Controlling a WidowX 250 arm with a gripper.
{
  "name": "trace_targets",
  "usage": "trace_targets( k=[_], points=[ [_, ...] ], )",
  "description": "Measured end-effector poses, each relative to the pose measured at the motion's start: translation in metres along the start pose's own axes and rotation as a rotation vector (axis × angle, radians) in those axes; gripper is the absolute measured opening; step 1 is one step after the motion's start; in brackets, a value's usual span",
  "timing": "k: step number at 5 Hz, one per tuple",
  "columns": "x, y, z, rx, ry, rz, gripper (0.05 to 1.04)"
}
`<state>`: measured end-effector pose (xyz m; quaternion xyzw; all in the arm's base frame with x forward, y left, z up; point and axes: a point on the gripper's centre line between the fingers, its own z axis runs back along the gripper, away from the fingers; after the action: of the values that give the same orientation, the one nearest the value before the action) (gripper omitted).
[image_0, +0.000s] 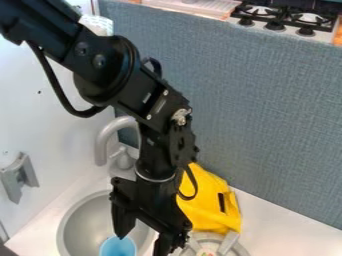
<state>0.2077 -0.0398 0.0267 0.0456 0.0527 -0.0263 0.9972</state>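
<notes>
Hanging the gripper (141, 241) down over the sink (63, 220), near the side of the sink facing the yellow thing (214, 200). Spreading the fingers (121, 220) well apart, and pinching nothing between them. Having the blue cup (119, 247) standing inside the sink, beneath and just beside one of the fingers; not showing clearly whether that fingertip is touching the cup's rim or hanging in front of it. Seeming, judging by the spread fingers, to be standing at an early stage: having no grip on the cup and no lifting done, and leaving both grasping and raising undone.

Reaching in from above and behind the sink with the arm (100, 60), and passing partly in front of the faucet (105, 140), with that faucet curving up at the back of the sink. Having a round pan-like thing (230, 242) sitting on the counter (287, 225) beside the sink, with the yellow thing resting just behind it. Having a blue-gray panel (254, 115) rising beyond the sink, and a stove (284, 22) showing past it.
</notes>
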Motion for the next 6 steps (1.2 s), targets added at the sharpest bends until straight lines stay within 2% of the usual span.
trace_targets(
  k=[1, 2, 3, 5, 6],
  points=[
    [-0.002, 0.000, -0.005, 0.004, 0.016, 0.001, 1.000],
    [-0.001, 0.007, -0.021, 0.035, -0.008, -0.001, 1.000],
    [0.001, 0.012, -0.040, 0.059, -0.005, 0.007, 1.000],
    [0.009, 0.026, -0.071, 0.087, 0.084, 0.050, 1.000],
    [0.012, 0.028, -0.079, 0.108, 0.104, 0.037, 1.000]
  ],
)
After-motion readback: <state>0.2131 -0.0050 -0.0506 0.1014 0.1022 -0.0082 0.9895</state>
